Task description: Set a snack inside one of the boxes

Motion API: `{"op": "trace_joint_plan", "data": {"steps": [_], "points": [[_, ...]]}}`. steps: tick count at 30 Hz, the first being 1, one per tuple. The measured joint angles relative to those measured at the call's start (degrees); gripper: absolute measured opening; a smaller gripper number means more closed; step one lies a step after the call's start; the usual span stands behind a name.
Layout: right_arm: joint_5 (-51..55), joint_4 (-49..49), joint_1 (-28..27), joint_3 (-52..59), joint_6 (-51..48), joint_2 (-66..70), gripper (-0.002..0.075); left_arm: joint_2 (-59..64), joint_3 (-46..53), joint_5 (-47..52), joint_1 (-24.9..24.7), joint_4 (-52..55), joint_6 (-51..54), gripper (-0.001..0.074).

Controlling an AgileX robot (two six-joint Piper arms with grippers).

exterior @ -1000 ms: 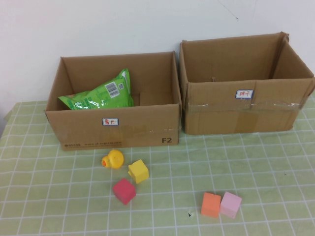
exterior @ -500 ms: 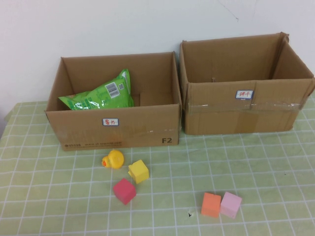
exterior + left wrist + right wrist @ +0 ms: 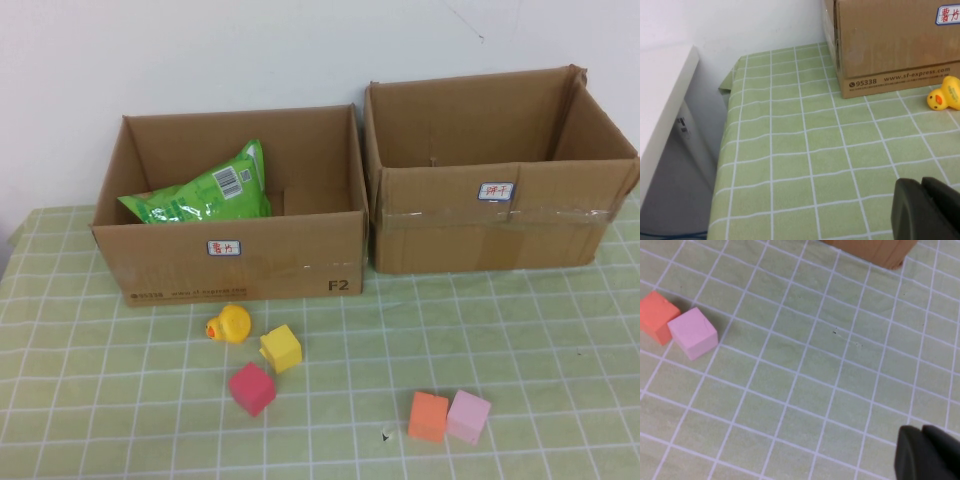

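Green snack bag [image 3: 200, 192] lies inside the left box [image 3: 240, 262], leaning toward its 9 o'clock wall. Right box [image 3: 500, 225] sits beside it at 3 o'clock. Left gripper [image 3: 927, 210] is above the tablecloth [image 3: 805, 150], fingers closed together, holding nothing. Right gripper [image 3: 926, 454] likewise closed and unladen, at 4 o'clock of the pink cube [image 3: 692, 333].
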Motion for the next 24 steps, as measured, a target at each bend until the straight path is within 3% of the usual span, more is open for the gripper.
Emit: {"op": "trace_joint_plan", "data": {"steps": [24], "points": [[0.0,0.0,0.0,0.0,0.0,0.0,-0.0001,-0.1,0.0,0.0,0.0,0.0,2.1,-0.0001]]}}
